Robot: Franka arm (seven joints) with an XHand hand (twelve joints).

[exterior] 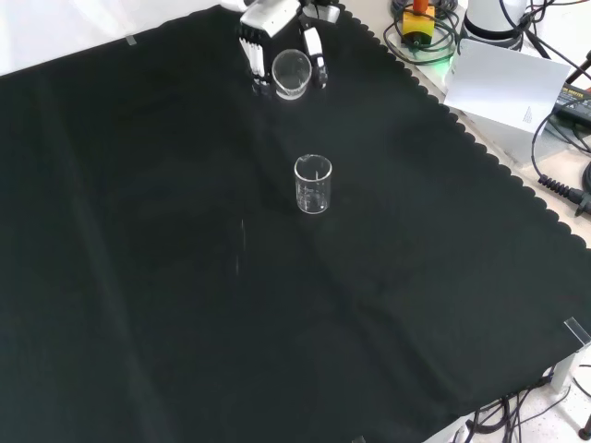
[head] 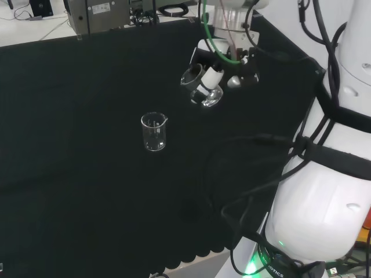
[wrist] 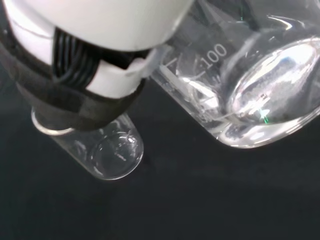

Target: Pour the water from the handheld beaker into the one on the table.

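Observation:
A clear glass beaker (head: 154, 132) stands upright on the black cloth (head: 69, 116), also seen mid-bench in the front view (exterior: 312, 185). The hand (head: 227, 65) hangs in the air to its right in the head view, shut on a second clear beaker (head: 204, 88) that is tilted well over, mouth towards the standing one. In the front view the held beaker (exterior: 292, 74) faces the camera under the hand (exterior: 268, 26), beyond the standing beaker. Close up, a finger (wrist: 95, 70) crosses the held beaker (wrist: 250, 85) and covers the standing beaker's (wrist: 107, 155) rim. I cannot tell how much water either holds.
The arm's white links (head: 324, 197) and black cables fill the head view's right. Grey equipment (head: 104, 11) stands past the cloth's far edge. In the front view a white box (exterior: 503, 88) and cables lie beyond the cloth's scalloped right edge.

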